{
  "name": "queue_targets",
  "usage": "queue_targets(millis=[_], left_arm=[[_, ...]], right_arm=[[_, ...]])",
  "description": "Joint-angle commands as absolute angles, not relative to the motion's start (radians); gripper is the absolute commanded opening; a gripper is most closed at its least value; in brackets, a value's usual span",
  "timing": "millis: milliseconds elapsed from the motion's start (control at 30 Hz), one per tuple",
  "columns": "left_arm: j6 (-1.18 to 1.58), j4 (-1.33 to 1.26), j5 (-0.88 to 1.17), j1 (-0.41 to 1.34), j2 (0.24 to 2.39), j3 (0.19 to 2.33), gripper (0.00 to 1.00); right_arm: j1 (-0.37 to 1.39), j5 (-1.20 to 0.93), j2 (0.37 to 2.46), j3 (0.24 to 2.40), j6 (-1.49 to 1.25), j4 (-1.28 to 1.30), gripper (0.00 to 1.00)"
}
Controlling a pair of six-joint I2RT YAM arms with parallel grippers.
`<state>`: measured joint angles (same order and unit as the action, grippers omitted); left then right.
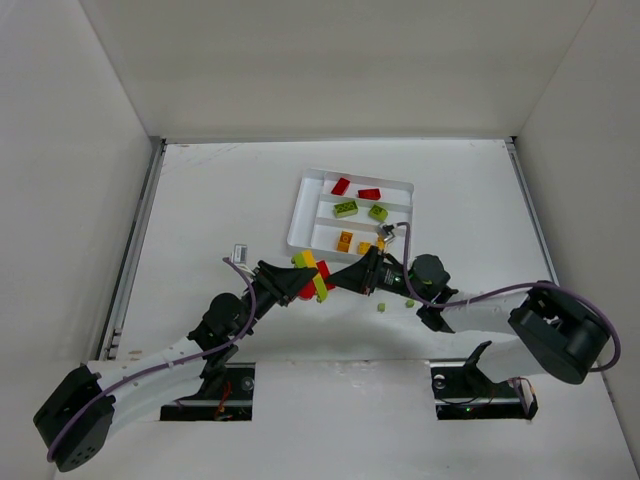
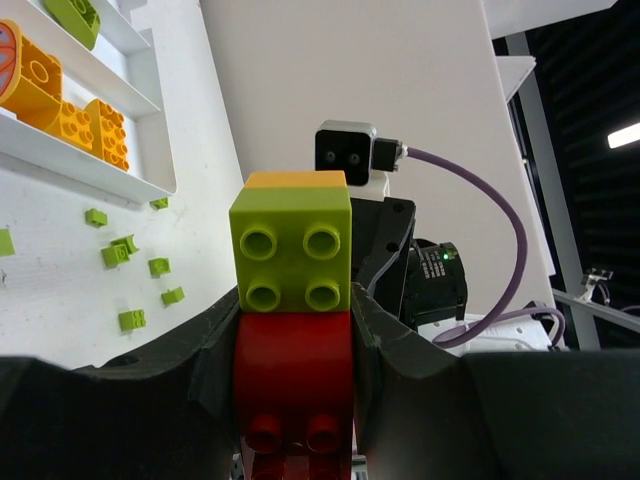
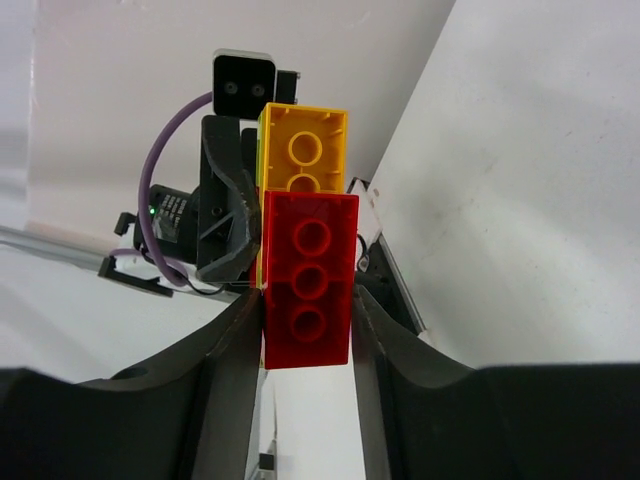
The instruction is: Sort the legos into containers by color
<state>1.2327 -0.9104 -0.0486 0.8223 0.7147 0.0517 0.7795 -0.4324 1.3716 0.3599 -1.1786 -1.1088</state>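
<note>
1. two grippers meet over the middle of the bench: the left gripper (image 1: 292, 280) and the right gripper (image 1: 352, 276) are each clenched on the same clump of bricks (image 1: 314, 276), from opposite sides.
2. the white tray (image 1: 296, 212) lies toward the far edge, a little right of centre. the clump hangs just off its near left corner.
3. the clump is stacked orange, green and red. in the left wrist view the fingers (image 2: 200, 360) pinch the red brick (image 2: 293, 370) below the green brick (image 2: 291, 255).
4. inside the tray, two red pieces (image 1: 341, 186) lie in the far slot, two green pieces (image 1: 346, 208) in the middle slot and orange pieces (image 1: 345, 240) in the near slot.
5. tiny green bits (image 1: 382, 307) lie loose on the bench beside the right arm, between the tray and the near edge.
</note>
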Motion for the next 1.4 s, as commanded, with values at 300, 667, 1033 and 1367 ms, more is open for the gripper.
queue_targets(millis=[300,667,1033,1367], left_arm=[[1.238,-0.997,-0.035,0.806,0.703,-0.034,0.14],[1.224,-0.983,-0.032,0.828,0.745,-0.015,0.13],[1.221,-0.976,-0.012,0.808,0.732,-0.008,0.13],[1.149,-0.882,0.000,0.817,0.848,0.038,0.13]], right_arm=[[0.676,-0.449,1.318,0.308,-1.196,-1.232,0.35],[0.654,-0.454,1.298,0.317,-1.226,-1.227,0.32],[0.614,-0.459,1.295,0.342,-1.212,-1.175,0.32],[0.616,-0.385,1.233,0.333,-1.106,-1.019,0.32]])
